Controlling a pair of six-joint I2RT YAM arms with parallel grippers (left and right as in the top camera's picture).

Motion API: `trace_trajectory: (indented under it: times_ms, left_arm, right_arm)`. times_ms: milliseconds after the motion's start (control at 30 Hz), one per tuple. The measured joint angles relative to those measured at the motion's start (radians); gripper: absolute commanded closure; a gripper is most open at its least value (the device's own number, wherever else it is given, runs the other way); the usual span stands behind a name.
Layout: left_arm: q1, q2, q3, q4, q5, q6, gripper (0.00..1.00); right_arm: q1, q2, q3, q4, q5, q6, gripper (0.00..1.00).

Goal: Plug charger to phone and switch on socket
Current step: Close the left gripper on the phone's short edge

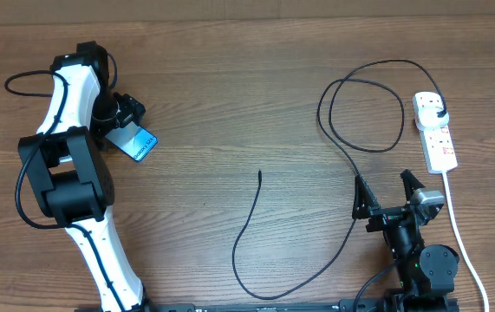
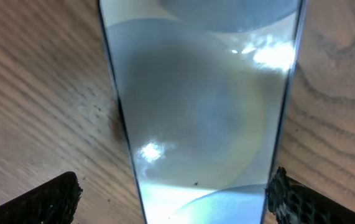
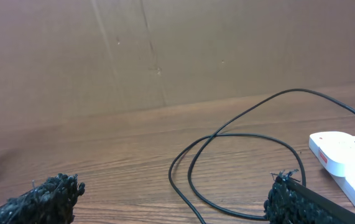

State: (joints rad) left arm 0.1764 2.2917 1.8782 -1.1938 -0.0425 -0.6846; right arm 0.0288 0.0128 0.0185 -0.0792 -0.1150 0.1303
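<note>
Likely grasping the phone (image 2: 196,93) at nine o'clock: left gripper (image 2: 172,190) straddles it, spread (right gripper (image 1: 387,192), between three and four o'clock, spread too). Next: close squarely on its edges.

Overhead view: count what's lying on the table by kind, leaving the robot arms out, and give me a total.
phone: 1
charger cable: 1
power strip: 1
Total: 3
</note>
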Motion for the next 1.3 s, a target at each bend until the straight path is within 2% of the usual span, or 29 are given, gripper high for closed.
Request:
trace_trajectory:
  times_ms: [1300]
  left_arm:
    - [-0.013, 0.000, -0.070, 0.113, 0.000, -0.043, 0.00]
  right_arm:
    - [0.000, 0.000, 0.000, 0.000, 0.000, 0.000, 0.00]
